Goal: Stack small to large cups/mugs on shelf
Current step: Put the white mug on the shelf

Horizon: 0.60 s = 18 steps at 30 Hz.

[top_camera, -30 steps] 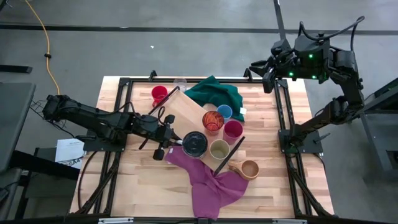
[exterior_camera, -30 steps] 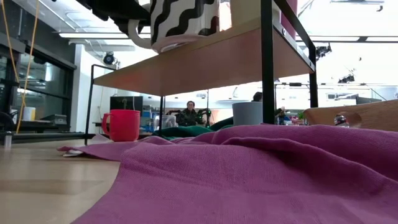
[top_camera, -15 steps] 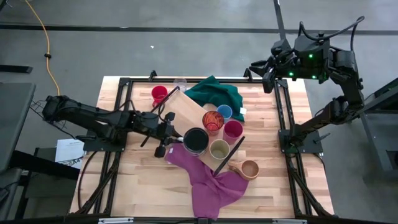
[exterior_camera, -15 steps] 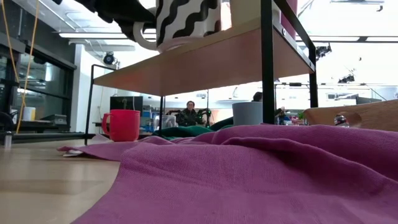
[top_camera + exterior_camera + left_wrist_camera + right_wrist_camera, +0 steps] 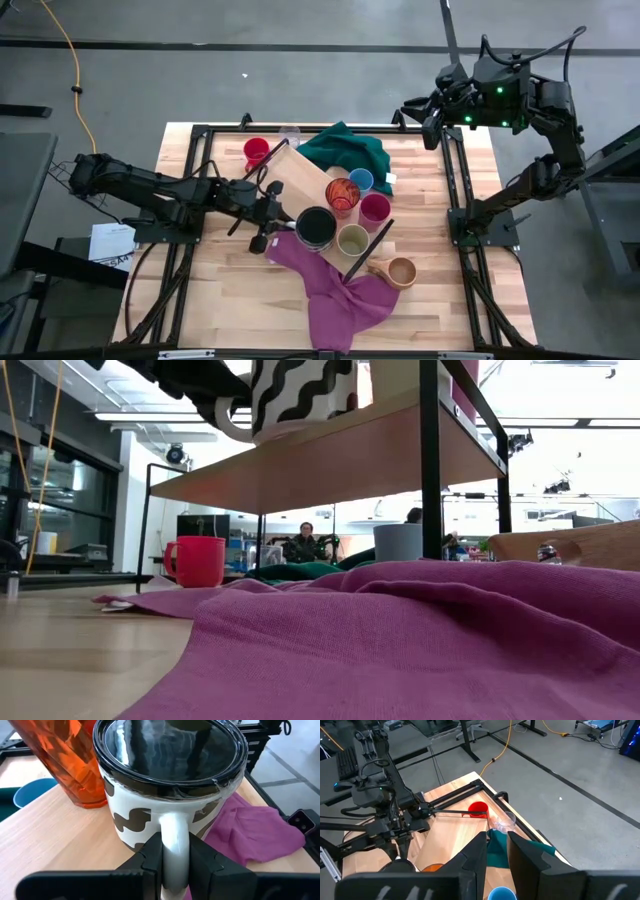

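Observation:
The shelf (image 5: pixel 300 175) runs slantwise across the table's middle. On it stand the orange patterned cup (image 5: pixel 342 195), the blue cup (image 5: pixel 361 181), the magenta cup (image 5: pixel 375 208) and the olive-beige cup (image 5: pixel 352 240). My left gripper (image 5: pixel 287 221) is shut on the black mug (image 5: pixel 315 227), black inside and wavy black-and-white outside, at the shelf's near-left part. The red mug (image 5: pixel 256 152) and the clear glass (image 5: pixel 290 135) stand on the table by the shelf's far end. The tan cup (image 5: pixel 402 272) sits on the table near the purple cloth. My right gripper (image 5: pixel 428 118) waits high beyond the table's far right corner, fingers a little apart. My left gripper pinches the black mug's white handle (image 5: pixel 174 827) between its two fingers, coming level from the table's left. The mug (image 5: pixel 170 765) stays upright with its base at the shelf board (image 5: pixel 340 460). I cannot tell whether it rests there or hangs just above.
A purple cloth (image 5: pixel 335 290) lies under and in front of the shelf's near end, filling the low view (image 5: pixel 400 640). A green cloth (image 5: pixel 345 150) is bunched at the far side. Black frame rails border the table's left and right edges.
My left gripper has carried the black mug a short way toward the table's right and far side, closer to the orange patterned cup. The mug has stayed upright and the hold has not changed.

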Motion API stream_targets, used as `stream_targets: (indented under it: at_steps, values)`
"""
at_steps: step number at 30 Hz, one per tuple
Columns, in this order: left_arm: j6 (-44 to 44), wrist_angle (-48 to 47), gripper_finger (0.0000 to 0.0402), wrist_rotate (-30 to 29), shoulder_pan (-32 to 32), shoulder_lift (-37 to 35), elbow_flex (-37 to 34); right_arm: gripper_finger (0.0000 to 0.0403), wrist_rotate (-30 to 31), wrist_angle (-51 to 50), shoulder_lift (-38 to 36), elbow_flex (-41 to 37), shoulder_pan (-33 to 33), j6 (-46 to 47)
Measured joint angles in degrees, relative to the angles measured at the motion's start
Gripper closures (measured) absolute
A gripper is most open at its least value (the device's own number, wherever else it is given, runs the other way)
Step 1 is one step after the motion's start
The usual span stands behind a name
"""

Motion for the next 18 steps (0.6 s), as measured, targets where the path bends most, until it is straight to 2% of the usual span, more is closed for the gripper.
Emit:
stream_targets:
  at_steps: [18]
  values:
    - [-1.2,0.7,0.0355,-0.4,0.0,0.3,0.0,0.0334,0.0,0.0,0.0,0.0,0.0,0.2]
